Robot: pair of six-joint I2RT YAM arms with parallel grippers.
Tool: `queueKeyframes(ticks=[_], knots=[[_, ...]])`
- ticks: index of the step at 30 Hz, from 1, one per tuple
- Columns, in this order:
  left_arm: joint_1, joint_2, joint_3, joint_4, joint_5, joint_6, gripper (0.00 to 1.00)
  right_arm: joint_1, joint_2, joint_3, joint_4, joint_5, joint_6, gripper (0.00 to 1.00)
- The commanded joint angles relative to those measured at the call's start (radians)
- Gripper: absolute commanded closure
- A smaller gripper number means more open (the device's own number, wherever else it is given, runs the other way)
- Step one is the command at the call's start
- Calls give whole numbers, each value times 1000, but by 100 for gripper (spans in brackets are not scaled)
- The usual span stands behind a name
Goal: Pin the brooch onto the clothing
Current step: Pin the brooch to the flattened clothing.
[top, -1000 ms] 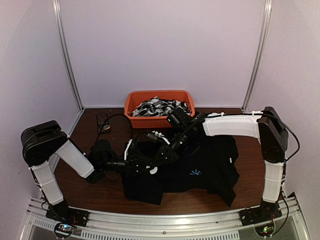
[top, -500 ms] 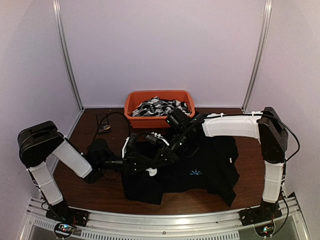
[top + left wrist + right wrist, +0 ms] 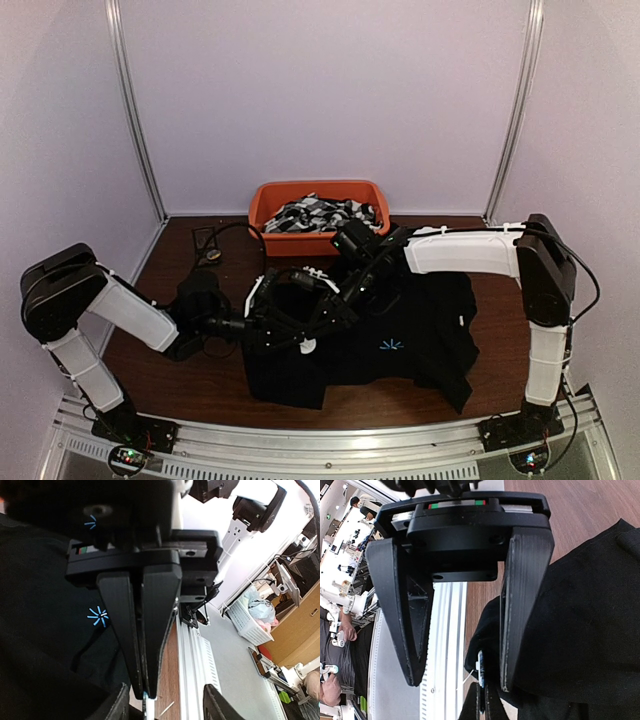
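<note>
The black shirt (image 3: 420, 320) lies spread on the table with its light-blue starburst (image 3: 391, 345) facing up. My left gripper (image 3: 296, 335) is opening around the small white brooch (image 3: 306, 344) at the shirt's left part. In the left wrist view the shut gripper (image 3: 145, 692) pinches the brooch (image 3: 147, 706) edge-on beside the starburst (image 3: 98, 616). My right gripper (image 3: 335, 305) is shut on the brooch. In the right wrist view the open gripper (image 3: 460, 682) straddles the brooch (image 3: 480, 665), with one finger (image 3: 520, 605) against the shirt fabric (image 3: 590, 605).
An orange bin (image 3: 262, 215) holding black-and-white patterned fabrics (image 3: 320, 212) stands at the back. A small object with a black cable (image 3: 210, 255) lies at the back left. A metal rail (image 3: 330, 440) runs along the near table edge.
My left arm's elbow has swung left and lower. Both grippers stay at about the same place over the shirt, the right still shut on the brooch.
</note>
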Motion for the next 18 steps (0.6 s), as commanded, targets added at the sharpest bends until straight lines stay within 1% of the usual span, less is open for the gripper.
queueKeyframes(ticks=[1, 5, 9, 11, 13, 18], knots=[[8, -17, 3, -16, 34, 16, 49, 4, -57, 8, -2, 11, -31, 100], [8, -17, 7, -42, 30, 21, 50, 3, -59, 13, -2, 18, -27, 100], [7, -25, 24, -125, 17, 60, 54, 1, -58, 13, -6, 14, -28, 100], [5, -29, 23, -141, 8, 71, 58, 1, -58, 15, -6, 15, -27, 100], [6, -29, 23, -141, 3, 77, 62, 1, -56, 15, -6, 15, -27, 100], [6, -29, 17, -113, 4, 74, 62, 1, -54, 15, -8, 15, -26, 100]])
